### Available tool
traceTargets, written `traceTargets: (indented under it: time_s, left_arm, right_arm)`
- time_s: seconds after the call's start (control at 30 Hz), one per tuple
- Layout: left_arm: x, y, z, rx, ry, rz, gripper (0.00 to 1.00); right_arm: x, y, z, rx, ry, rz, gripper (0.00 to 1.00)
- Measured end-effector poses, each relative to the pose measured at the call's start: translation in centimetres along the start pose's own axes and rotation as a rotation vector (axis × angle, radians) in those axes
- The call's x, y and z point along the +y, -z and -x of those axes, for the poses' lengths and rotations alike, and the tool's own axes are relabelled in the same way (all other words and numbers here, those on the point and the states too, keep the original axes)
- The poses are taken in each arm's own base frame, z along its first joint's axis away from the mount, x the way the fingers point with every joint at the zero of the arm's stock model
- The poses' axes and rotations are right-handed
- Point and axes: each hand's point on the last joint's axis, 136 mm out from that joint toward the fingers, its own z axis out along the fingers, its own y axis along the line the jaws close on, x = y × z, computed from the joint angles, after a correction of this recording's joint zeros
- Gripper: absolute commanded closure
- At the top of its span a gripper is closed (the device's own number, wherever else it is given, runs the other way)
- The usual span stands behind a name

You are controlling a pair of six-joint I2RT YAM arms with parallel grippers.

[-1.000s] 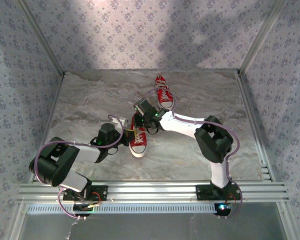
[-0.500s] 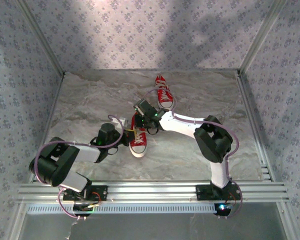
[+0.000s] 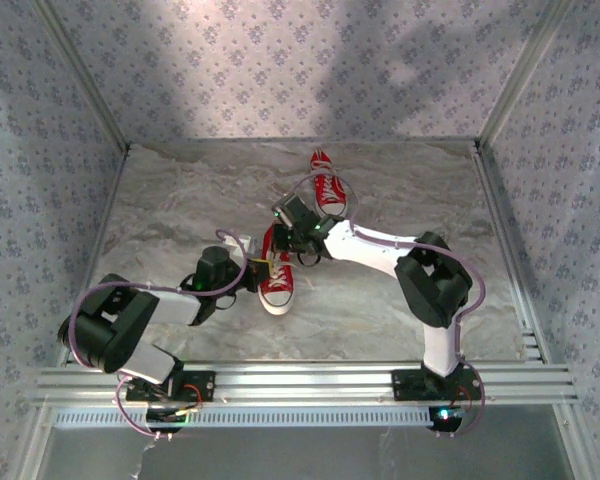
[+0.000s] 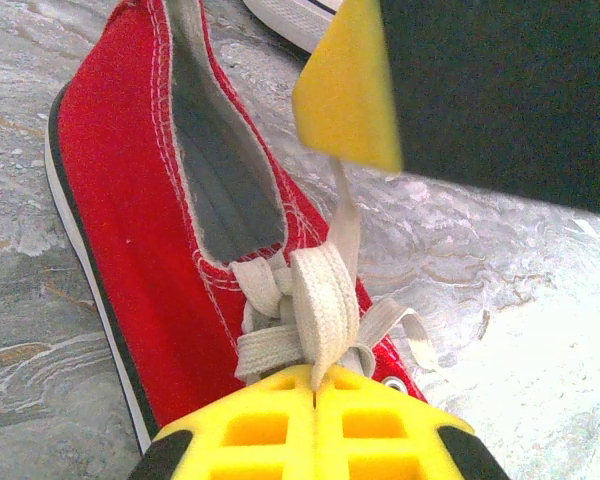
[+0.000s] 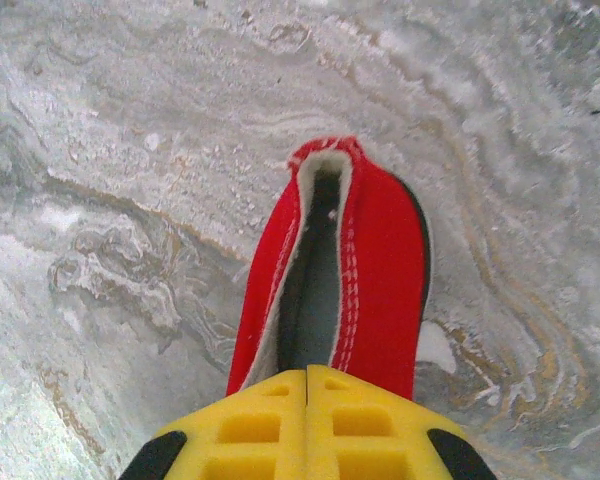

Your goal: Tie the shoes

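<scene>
Top camera looks down; wrist cameras closely share one shoe (image 4: 160, 250).

Near shoe (image 4: 130, 200) matt red canvas w/ white stitching, laces (image 4: 320, 300) flat woven cloth, table (image 5: 130, 150) smooth marble-look w/ slight sheen, front rail (image 3: 310, 380) ribbed bare metal

Toe of the near shoe (image 4: 120, 200) behind left pincer (image 4: 315, 400).

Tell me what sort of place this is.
Probably a robot test cell: patterned walls box in a marble-look tabletop, and the left arm and right arm are bolted to an aluminium rail.
</scene>
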Motion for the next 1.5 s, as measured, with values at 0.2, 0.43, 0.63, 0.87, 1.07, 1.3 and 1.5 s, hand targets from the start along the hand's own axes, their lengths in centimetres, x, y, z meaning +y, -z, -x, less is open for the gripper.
traceTargets:
  time_s: [0.2,0.43,0.63,0.87,1.07,1.3,1.5]
  left_arm:
    - [0.0,0.0,0.0,0.0,0.0,0.0,1.0]
    - [0.0,0.0,0.0,0.0,0.0,0.001,1.0]
    - [0.0,0.0,0.0,0.0,0.0,0.001,1.0]
    - [0.0,0.0,0.0,0.0,0.0,0.001,1.0]
    - [0.0,0.0,0.0,-0.001,0.0,0.0,1.0]
    - [0.0,0.0,0.0,-0.001,0.0,0.0,1.0]
    - [0.0,0.0,0.0,-0.001,0.0,0.0,1.0]
  right_arm:
    - [-0.8,0.4,1.0,-0.029,-0.003,-0.025,1.0]
    - [-1.6,0.5,1.1,-0.043,0.009,-0.069,1.0]
    - [-2.9,0.7,1.0,-0.049,0.017,-0.137,1.0]
    - [-4.1,0.9,0.9,-0.053,0.024,-0.198,1.0]
    - [-4.9,1.1,0.7,-0.05,0.029,-0.238,1.0]
    - [-5.5,1.4,0.8,-0.057,0.037,-0.276,1.0]
    - [-5.6,1.6,1.0,-0.062,0.039,-0.293,0.76]
